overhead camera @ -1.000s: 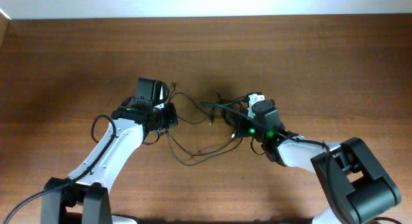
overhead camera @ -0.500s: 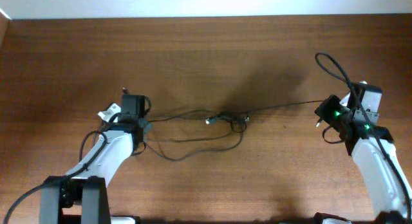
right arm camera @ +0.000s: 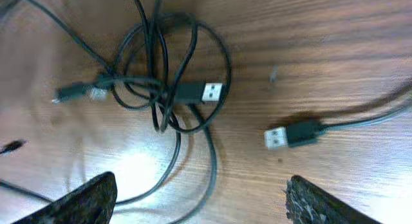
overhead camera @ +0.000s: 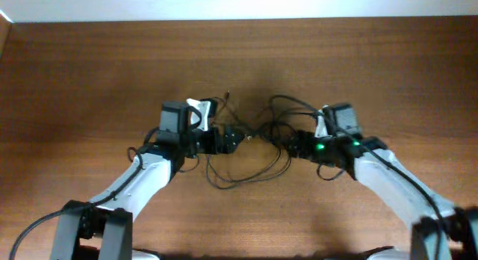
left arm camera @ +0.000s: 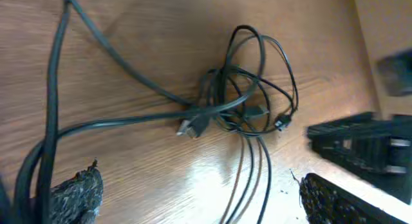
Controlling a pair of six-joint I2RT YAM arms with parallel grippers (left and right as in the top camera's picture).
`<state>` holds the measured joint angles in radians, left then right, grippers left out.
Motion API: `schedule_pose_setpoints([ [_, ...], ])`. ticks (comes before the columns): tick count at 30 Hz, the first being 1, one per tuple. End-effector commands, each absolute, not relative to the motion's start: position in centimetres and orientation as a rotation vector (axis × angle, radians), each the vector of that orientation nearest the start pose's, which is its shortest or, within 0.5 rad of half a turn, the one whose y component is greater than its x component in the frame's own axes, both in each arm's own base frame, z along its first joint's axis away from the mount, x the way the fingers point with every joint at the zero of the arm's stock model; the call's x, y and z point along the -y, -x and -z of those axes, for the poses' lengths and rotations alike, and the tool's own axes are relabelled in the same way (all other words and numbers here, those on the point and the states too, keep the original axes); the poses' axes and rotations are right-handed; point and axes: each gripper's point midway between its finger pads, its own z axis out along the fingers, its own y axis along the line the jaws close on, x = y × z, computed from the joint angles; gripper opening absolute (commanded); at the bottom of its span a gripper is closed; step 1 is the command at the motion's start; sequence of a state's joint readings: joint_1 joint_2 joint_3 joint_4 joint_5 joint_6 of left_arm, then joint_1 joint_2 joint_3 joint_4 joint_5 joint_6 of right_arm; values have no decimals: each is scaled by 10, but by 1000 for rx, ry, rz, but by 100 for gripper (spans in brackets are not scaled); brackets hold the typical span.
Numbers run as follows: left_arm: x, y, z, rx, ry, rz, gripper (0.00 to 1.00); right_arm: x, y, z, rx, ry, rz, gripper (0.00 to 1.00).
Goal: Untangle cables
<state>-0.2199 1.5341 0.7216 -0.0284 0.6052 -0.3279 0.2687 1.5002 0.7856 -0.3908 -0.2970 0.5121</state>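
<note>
The cables [overhead camera: 263, 131] are thin black cords bunched in a loose knot at the table's middle, with loops trailing toward the front [overhead camera: 246, 178]. My left gripper [overhead camera: 228, 138] sits just left of the knot, my right gripper [overhead camera: 293, 144] just right of it. In the left wrist view the knot [left arm camera: 238, 102] lies ahead of the open left gripper [left arm camera: 203, 201]; strands run between its fingers [left arm camera: 77, 198] untouched. In the right wrist view the knot [right arm camera: 161, 89] shows a USB plug [right arm camera: 206, 92], and a second plug [right arm camera: 286, 136] lies apart. The right gripper [right arm camera: 203, 201] is open over cable loops.
The brown wooden table [overhead camera: 89, 73] reaches a pale wall strip at the back. The thicker black arm wires [overhead camera: 123, 144] hang beside each arm. The other arm's black fingers [left arm camera: 360, 147] show at the right of the left wrist view.
Both arms, spread wide with a cable stretched between them half a second ago, have come back to the middle. Both grippers have opened and let go; the cables lie slack.
</note>
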Motion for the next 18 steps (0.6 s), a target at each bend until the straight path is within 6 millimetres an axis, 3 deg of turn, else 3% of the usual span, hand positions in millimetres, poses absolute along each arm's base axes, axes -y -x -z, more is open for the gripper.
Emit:
schedule_pose_setpoints([
  [1, 180, -341, -72, -2478, -25, 888, 100, -159, -317, -19, -2763, -144, -597, 84],
  [2, 178, -343, -70, -2493, 67, 863, 89, -169, -320, -11, -2762, -110, -605, 84],
  [3, 176, -345, -68, -2499, 157, 839, 66, -177, -323, 2, -2759, -82, -591, 84],
  [4, 174, -346, -66, -2502, 225, 809, 49, -179, -325, 11, -2763, -105, -579, 82],
  [5, 173, -347, -65, -2502, 263, 799, 33, -180, -324, 20, -2780, -160, -575, 72],
  [6, 173, -347, -64, -2504, 313, 810, 17, -180, -320, 32, -2813, -232, -580, 48],
  [7, 173, -346, -64, -2509, 372, 826, 0, -180, -316, 38, -2839, -243, -588, 12],
  [8, 172, -346, -63, -2511, 414, 829, 0, -185, -313, 38, -2853, -234, -639, 4],
  [9, 169, -345, -60, -2519, 427, 804, 0, -204, -311, 23, -2821, -74, -837, 4],
  [10, 163, -344, -55, -2532, 450, 754, 0, -226, -308, -5, -2720, 113, -1123, 4],
  [11, 158, -342, -51, -2545, 467, 716, 0, -234, -307, -24, -2646, 185, -1280, 4],
  [12, 154, -339, -45, -2567, 482, 678, 0, -241, -305, -58, -2504, 275, -1526, 4],
  [14, 152, -333, -32, -2607, 492, 641, 0, -238, -298, -112, -2230, 454, -1863, 4],
  [16, 155, -330, -18, -2639, 488, 621, 2, -235, -293, -132, -2109, 554, -1956, 4],
  [17, 168, -331, -6, -2656, 450, 650, 48, -234, -296, -131, -2118, 538, -1933, 4],
  [18, 176, -329, -3, -2665, 428, 684, 68, -234, -298, -128, -2133, 522, -1915, 4],
])
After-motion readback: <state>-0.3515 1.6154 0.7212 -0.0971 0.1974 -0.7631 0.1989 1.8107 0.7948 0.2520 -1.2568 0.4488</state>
